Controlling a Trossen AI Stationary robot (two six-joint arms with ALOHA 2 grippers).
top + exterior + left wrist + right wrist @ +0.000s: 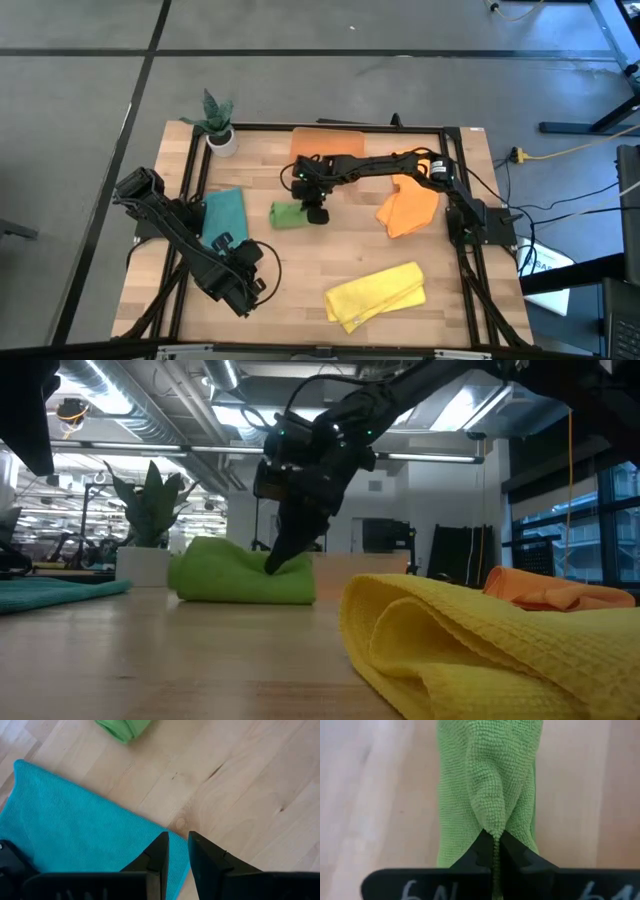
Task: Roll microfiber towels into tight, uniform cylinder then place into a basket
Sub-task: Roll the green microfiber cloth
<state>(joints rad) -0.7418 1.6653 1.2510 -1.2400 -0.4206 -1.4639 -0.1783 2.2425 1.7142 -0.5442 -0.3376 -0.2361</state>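
Note:
A green towel (288,214), bunched into a short roll, lies mid-table, and my right gripper (493,836) is shut on its right end. In the low view this gripper (277,563) comes down onto the roll (245,582). A teal towel (224,212) lies flat at the left. My left gripper (178,839) hangs over the teal towel's near edge (150,827), fingers a little apart and nothing between them. A yellow towel (377,295) lies near the front and an orange towel (408,207) at the right. The orange basket (328,143) stands at the far edge. My right gripper pinches a raised ridge of the green cloth (492,815) between its two fingers, at the roll's right end. The fingers slant down from the table's right side and point along the roll. The roll rests on the table (200,650).
A small white pot with a green plant (219,128) stands at the far left corner. Black frame rails (190,190) run along the table's sides. Bare wood (300,265) lies between the green towel and the yellow one.

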